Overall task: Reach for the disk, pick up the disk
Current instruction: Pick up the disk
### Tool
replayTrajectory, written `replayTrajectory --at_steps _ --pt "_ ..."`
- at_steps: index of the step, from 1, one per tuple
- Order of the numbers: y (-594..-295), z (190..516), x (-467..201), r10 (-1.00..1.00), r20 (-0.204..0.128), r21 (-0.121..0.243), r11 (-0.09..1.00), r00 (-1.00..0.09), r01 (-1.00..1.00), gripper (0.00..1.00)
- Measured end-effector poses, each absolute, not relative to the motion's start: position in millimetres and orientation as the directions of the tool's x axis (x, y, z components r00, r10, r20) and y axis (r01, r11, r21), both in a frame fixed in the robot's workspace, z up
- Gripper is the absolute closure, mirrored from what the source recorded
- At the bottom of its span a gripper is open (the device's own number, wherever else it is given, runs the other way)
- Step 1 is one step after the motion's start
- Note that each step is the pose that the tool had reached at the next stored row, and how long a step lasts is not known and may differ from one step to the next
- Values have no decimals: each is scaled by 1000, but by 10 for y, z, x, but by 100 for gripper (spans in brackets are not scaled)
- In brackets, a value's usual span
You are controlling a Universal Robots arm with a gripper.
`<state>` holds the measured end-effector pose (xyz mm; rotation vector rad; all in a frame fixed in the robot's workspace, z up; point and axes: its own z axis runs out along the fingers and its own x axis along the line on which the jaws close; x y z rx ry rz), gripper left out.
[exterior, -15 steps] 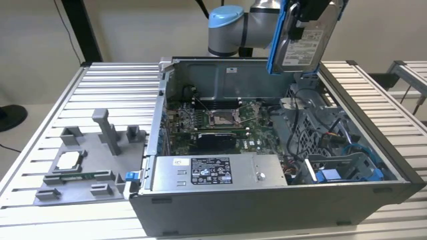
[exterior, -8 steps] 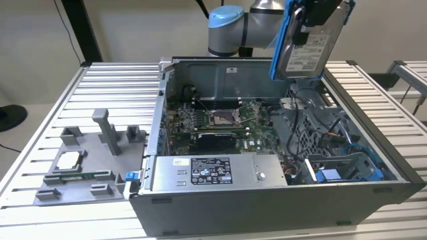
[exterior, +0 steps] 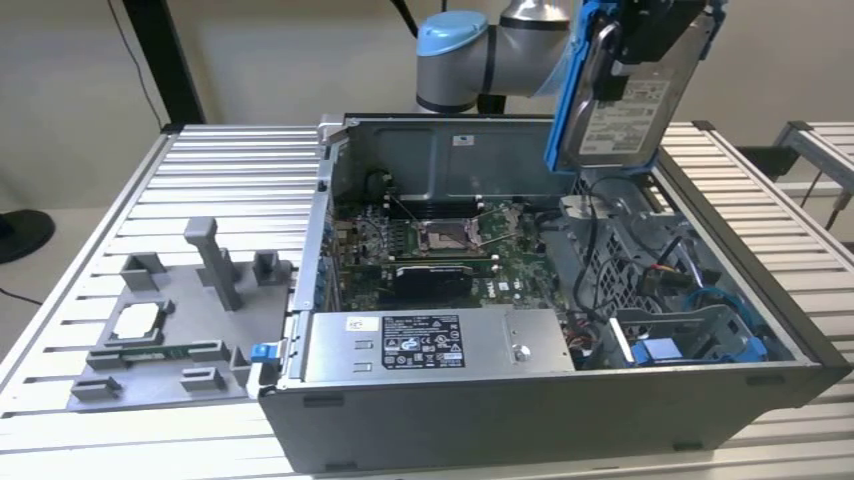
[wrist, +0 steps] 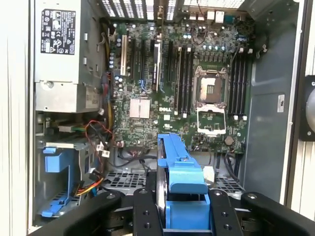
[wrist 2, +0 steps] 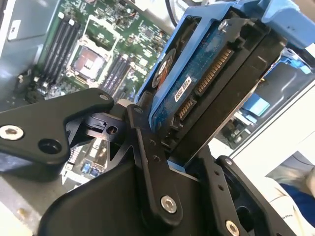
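One gripper (exterior: 638, 50) clamps the disk (exterior: 625, 115) above the open computer case (exterior: 534, 400) on a slatted metal table (exterior: 227, 170).

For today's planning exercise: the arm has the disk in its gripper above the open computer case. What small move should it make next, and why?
Probably a short lift straight up. The gripper is shut on the disk, held upright above the open case, so the pick looks done; cables sit just beneath its lower edge, and more height would clear them.
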<state>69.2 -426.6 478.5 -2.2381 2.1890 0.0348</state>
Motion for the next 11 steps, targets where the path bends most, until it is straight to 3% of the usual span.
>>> replayTrajectory --at_steps 11 --pt "-4576 4782 692 -999 -24 8 -22 22 -1000 100"
